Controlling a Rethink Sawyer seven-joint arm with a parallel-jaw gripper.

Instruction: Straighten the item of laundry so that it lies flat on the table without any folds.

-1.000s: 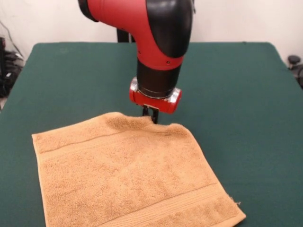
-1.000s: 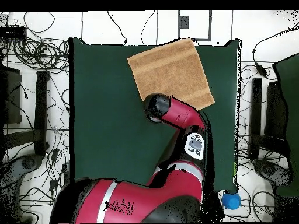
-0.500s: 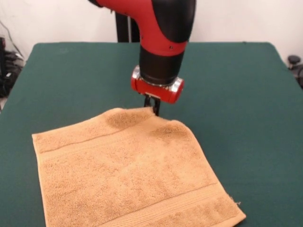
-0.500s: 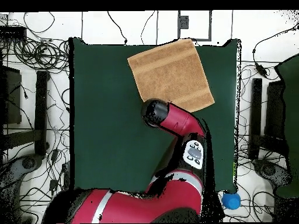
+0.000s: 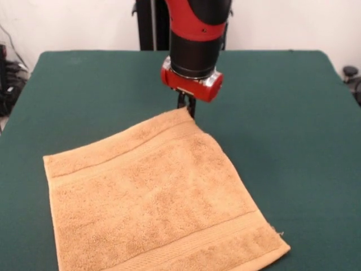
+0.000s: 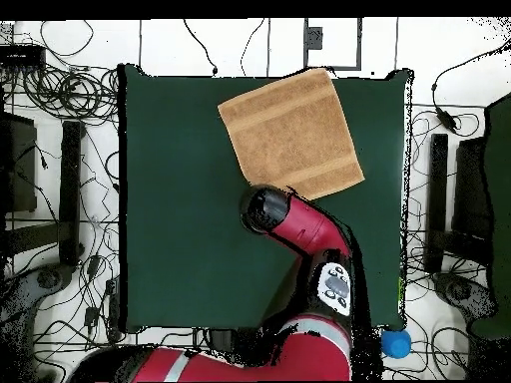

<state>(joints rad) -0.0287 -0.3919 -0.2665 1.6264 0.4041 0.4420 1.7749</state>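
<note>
The towel [image 5: 161, 197] lies spread near the front edge of the green bench [image 5: 293, 113] – seemingly flat, no fold showing – while at its far corner the end effector [image 5: 187, 106] sits pinched on the tip, probably to draw that corner taut.

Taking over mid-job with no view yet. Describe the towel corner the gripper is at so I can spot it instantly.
Find the dark green table, then the tan-orange towel on it, the only item there. The corner is its far tip, directly under the red-collared gripper. The other three corners have nothing over them.
</note>
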